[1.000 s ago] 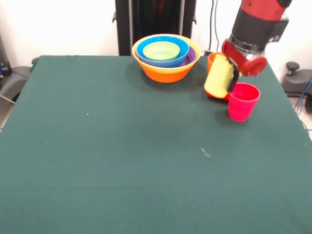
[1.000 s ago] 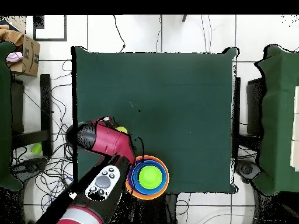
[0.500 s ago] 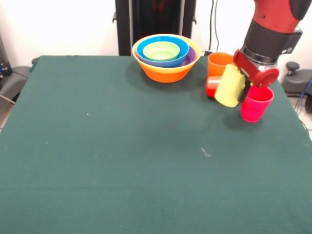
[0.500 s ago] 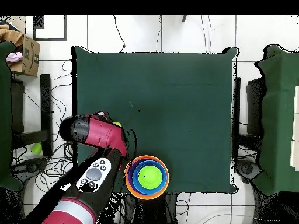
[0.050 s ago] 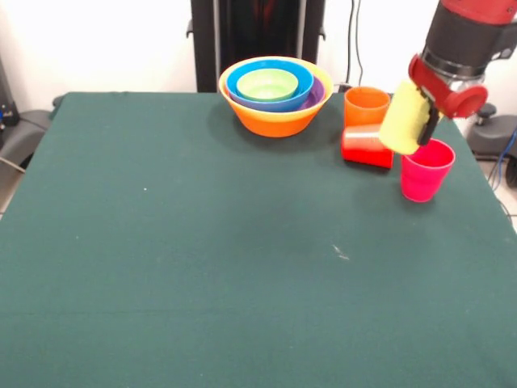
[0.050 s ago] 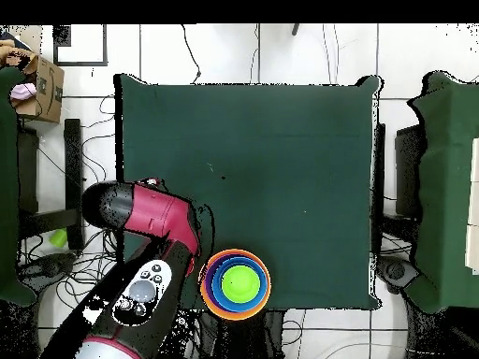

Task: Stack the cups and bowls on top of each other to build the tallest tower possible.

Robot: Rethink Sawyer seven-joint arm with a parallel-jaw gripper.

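Yellow cup is clamped, tilted, in the gripper above the table. Bowls are nested; the orange cup, red cup and pink cup remain unstacked.

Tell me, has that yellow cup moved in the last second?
Yes. The yellow cup in the tool rose and shifted rightward in the front view, away from the nested bowls.

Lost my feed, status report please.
Tool shut on yellow cup, lifted and tilted. Magenta cup upright just below it. Red cup lying on its side beside orange cup.
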